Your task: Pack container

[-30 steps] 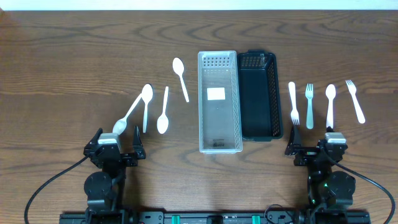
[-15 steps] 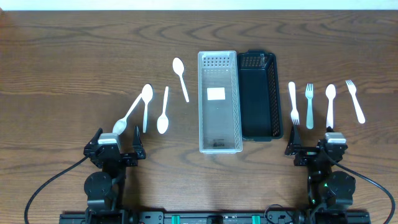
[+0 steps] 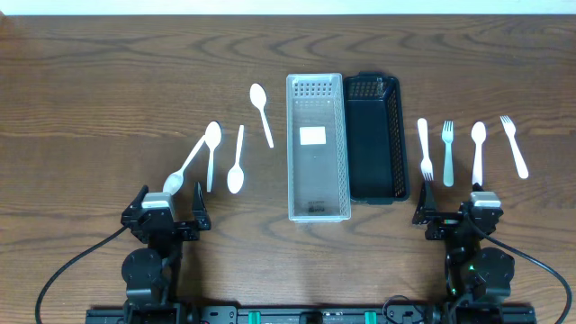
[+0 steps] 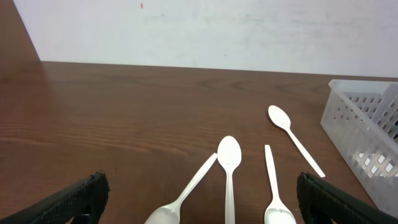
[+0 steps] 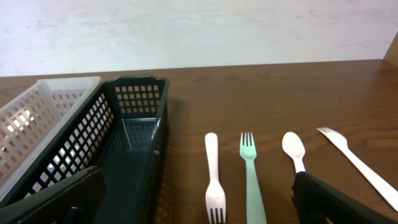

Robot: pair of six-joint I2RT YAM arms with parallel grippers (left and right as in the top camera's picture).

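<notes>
Brown wood-grain counter (image 3: 108, 72). A clear perforated plastic bin (image 3: 318, 184) and a black perforated plastic bin (image 3: 373, 153) sat side by side and touching at mid-counter, long sides running from near edge to far edge, with a white label (image 3: 312, 136) on the clear bin's floor. Toward the left edge lay four spoons. The first white plastic spoon (image 3: 261, 112) was just beside the clear bin, then came the second white plastic spoon (image 3: 238, 160) and the third white plastic spoon (image 3: 211, 153). The slanted white plastic spoon (image 3: 184, 169) had its handle end up against the third's bowl. Toward the right edge, beside the black bin, lay a white plastic fork (image 3: 424, 148) with tines toward the near edge, a pale green plastic fork (image 3: 448, 153), a lone white plastic spoon (image 3: 478, 148) and a tilted white plastic fork (image 3: 514, 146). The left claw (image 3: 167, 211) and right claw (image 3: 454, 211) were parked at the near edge, both released wide and gripping nothing.
</notes>
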